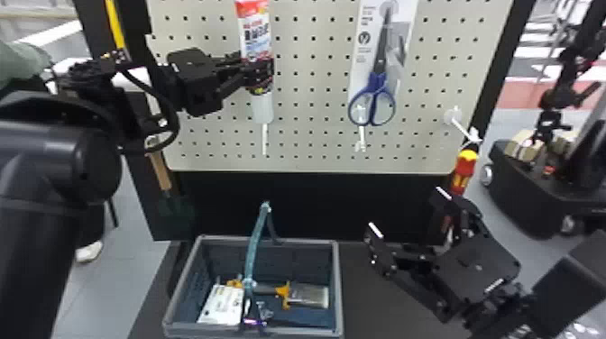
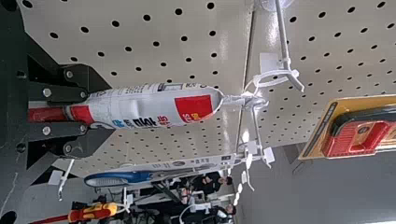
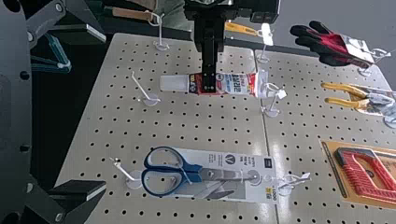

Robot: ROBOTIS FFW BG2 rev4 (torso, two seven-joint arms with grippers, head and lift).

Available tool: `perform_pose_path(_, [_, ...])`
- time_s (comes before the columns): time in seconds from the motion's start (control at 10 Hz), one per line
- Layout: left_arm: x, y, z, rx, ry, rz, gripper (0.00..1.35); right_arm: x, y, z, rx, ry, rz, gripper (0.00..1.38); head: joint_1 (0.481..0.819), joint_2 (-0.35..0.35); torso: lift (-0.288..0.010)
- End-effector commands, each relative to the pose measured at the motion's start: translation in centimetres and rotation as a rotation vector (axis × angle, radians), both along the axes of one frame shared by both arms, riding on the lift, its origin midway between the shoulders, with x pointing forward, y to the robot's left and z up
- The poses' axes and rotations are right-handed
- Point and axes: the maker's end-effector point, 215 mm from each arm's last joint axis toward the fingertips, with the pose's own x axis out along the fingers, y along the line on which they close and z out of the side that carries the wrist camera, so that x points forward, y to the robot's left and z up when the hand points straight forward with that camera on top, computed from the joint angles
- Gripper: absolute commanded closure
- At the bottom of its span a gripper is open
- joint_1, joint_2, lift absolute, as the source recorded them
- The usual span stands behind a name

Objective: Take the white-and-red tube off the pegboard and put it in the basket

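My left gripper [image 1: 259, 72] is closed around the lower part of the white-and-red tube [image 1: 257, 38] at the pegboard [image 1: 311, 85]. In the left wrist view the tube [image 2: 154, 106] lies between the fingers of the gripper [image 2: 99, 109], and its narrow end is at a white hook. The right wrist view has the tube [image 3: 238, 84] with its top end by a hook [image 3: 276, 95]. My right gripper [image 1: 406, 212] stands open, low and right of the basket [image 1: 339, 288]; its fingers are spread in the right wrist view too, around [image 3: 100, 112].
Scissors [image 1: 376, 94] on a card hang right of the tube. A screwdriver [image 1: 466, 164] hangs at the board's lower right, a wooden-handled trowel [image 1: 160, 173] at the left. The basket holds a brush [image 1: 309, 295] and a white package [image 1: 222, 304]; its teal handle [image 1: 257, 243] stands up.
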Motion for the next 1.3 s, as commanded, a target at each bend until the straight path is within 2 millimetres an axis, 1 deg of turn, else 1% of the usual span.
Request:
perform_pose_path(0.0, [-0.1, 0.0, 0.0, -0.003, 0.001, -0.002, 1.09, 0.0, 0.0, 0.0, 0.000, 0.000, 0.000, 0.19, 0.549, 0.000, -0.100])
perform_pose_path(0.4, [-0.1, 0.1, 0.0, -0.018, 0.000, 0.000, 1.09, 0.0, 0.0, -0.2, -0.002, 0.004, 0.001, 0.19, 0.549, 0.000, -0.100])
perform_pose_path(0.7, [-0.1, 0.3, 0.5, -0.026, -0.009, 0.002, 1.09, 0.0, 0.0, -0.3, -0.002, 0.006, 0.001, 0.19, 0.549, 0.000, -0.100])
perform_pose_path(1.0, [-0.3, 0.3, 2.2, -0.023, -0.047, -0.001, 1.09, 0.0, 0.0, -0.5, -0.001, 0.010, 0.001, 0.19, 0.549, 0.000, -0.100])
perform_pose_path(1.1, [-0.8, 0.2, 3.2, -0.021, -0.073, -0.004, 1.09, 0.0, 0.0, -0.8, 0.001, 0.017, 0.002, 0.19, 0.549, 0.000, -0.100])
perform_pose_path(1.2, [-1.8, -0.1, 4.8, -0.015, -0.117, -0.008, 1.10, 0.0, 0.0, -1.1, 0.001, 0.023, 0.002, 0.19, 0.549, 0.000, -0.100])
